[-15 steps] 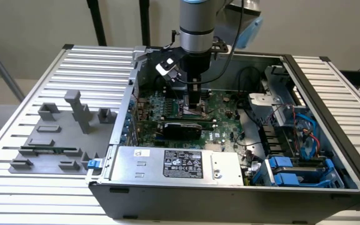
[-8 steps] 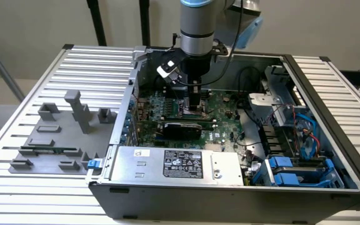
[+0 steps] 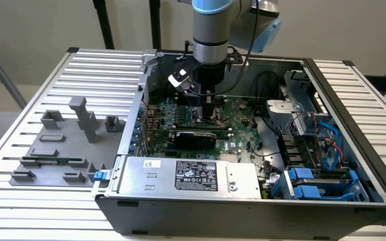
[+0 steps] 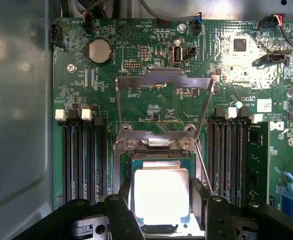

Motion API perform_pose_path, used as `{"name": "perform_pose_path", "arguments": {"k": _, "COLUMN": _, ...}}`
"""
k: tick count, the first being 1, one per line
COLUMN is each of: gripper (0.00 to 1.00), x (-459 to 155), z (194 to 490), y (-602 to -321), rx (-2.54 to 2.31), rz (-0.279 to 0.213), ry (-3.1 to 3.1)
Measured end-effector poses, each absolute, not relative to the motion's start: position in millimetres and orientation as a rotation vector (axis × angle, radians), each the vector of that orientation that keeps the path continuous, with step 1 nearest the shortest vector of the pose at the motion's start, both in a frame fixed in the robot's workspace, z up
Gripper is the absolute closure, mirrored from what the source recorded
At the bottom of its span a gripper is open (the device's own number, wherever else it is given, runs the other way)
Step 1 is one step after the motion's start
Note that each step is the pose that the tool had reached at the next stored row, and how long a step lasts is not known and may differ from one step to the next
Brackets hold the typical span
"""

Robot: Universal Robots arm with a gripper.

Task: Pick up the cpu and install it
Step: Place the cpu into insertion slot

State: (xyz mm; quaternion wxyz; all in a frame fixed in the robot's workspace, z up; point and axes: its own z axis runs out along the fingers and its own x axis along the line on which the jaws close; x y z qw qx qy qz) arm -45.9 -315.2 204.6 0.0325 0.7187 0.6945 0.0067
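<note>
Directly beneath the end effector (image 4: 162, 194) lies the cpu (image 4: 160, 199).

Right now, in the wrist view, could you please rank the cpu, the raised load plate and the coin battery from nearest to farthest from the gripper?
1. cpu: directly at the gripper.
2. load plate: hinged open, just beyond the cpu.
3. coin battery: farthest, past the plate on the motherboard.

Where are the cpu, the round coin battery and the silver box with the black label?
cpu (image 4: 160, 195): wrist view, middle of its silvery top.
coin battery (image 4: 98, 51): wrist view, centre of its round face.
silver box (image 3: 144, 181): exterior view, bare metal beside its label.
</note>
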Motion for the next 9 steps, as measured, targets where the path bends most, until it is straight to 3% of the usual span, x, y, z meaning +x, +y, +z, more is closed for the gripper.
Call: {"name": "perform_pose_path", "arguments": {"k": 9, "gripper": 0.45, "x": -44.8, "z": 197.9, "y": -312.1, "rx": 2.253, "rz": 0.013, "ry": 2.089}}
